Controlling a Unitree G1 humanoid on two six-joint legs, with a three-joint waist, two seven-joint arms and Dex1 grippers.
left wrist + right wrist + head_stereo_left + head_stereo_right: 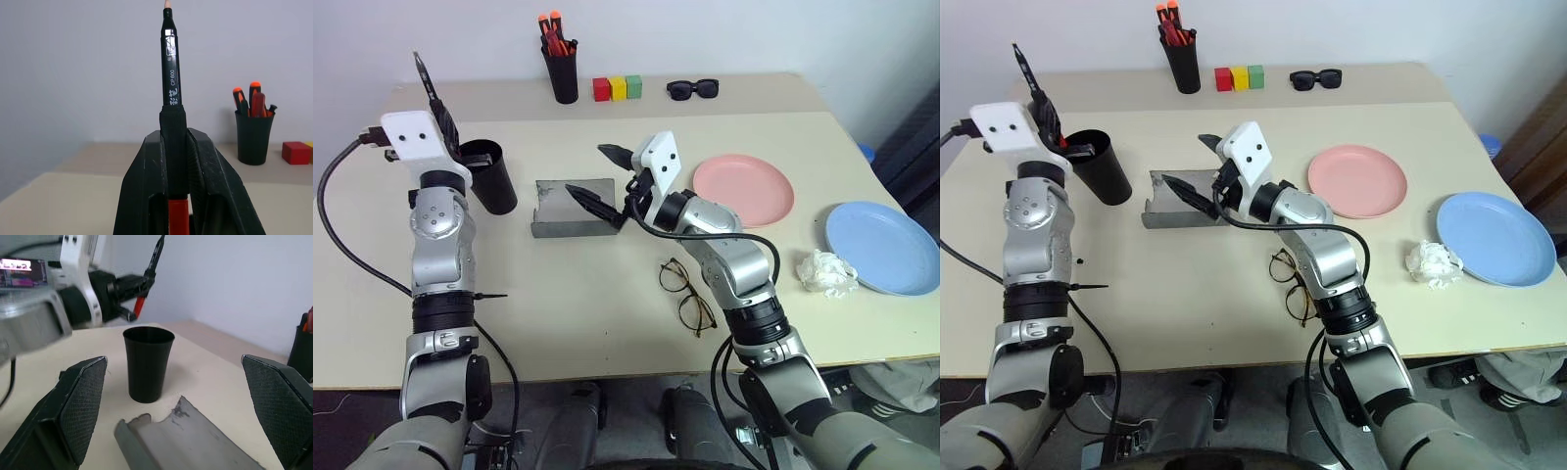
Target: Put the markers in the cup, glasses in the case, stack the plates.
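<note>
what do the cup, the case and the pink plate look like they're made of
Cup: likely plastic, smooth black wall with a soft sheen.
Case: grey, matte, felt-like; its rough edge suggests fabric over a stiff shell.
Pink plate: probably plastic or melamine, an even, smooth colour with little gloss.

Place: lab-style test setup
Evidence: plain beige bench (607, 323) against a bare white wall (705, 29); coloured blocks (618, 88) beside the pen holder (562, 73)
</note>
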